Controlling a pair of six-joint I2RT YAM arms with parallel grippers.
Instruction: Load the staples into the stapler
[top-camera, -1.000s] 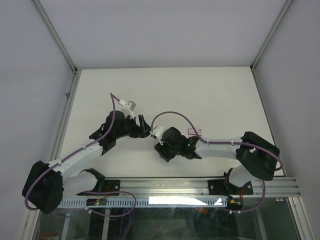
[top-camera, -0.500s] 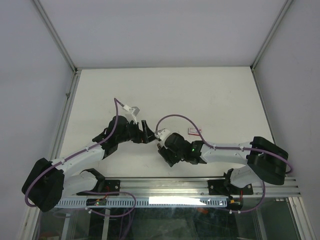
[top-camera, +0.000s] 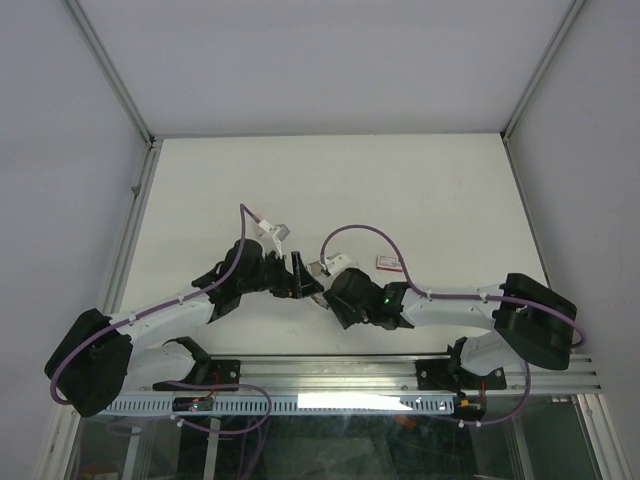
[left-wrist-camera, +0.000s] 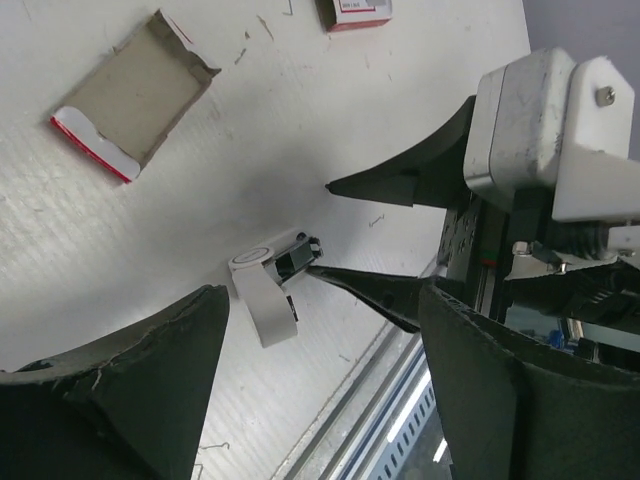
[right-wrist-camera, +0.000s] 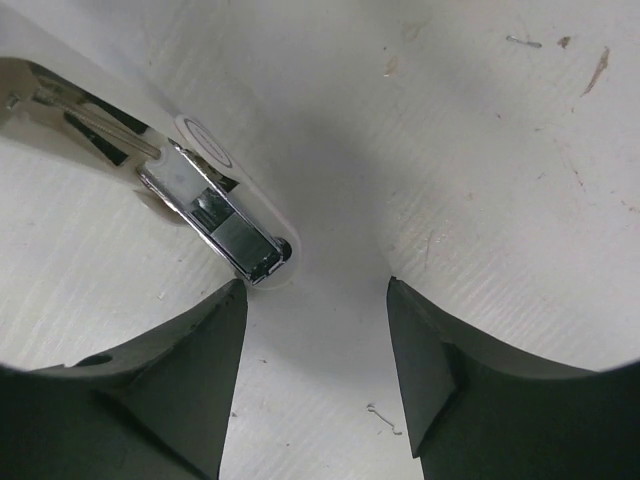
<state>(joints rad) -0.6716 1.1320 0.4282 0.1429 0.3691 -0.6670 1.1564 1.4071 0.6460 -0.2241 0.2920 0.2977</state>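
Where the two arms meet near the front of the white table (top-camera: 400, 190), a small white plastic stapler with a chrome staple channel (right-wrist-camera: 215, 225) lies on the surface between the two grippers.

Left gripper (left-wrist-camera: 325, 305): the black fingers stand wide apart and hold nothing. The stapler lies just ahead of them, nearer the one on the left of the left wrist view.

Right gripper (right-wrist-camera: 315, 285): the fingers are spread, with only bare table between them. The end of the chrome channel sits just beside the tip of the finger on the left of the right wrist view. Seen from the left wrist, one right fingertip (left-wrist-camera: 330, 272) reaches the same end of the stapler. Whether it makes contact cannot be told.

The staples, a tiny flat white rectangular box with a red mark (top-camera: 387, 263), lie on the table just beyond the right forearm, apart from both grippers.

A flat brown cardboard tray with a red-and-white edge (left-wrist-camera: 135, 95) lies open-side up near the stapler. A few loose wire staples (right-wrist-camera: 380, 412) are scattered on the table.
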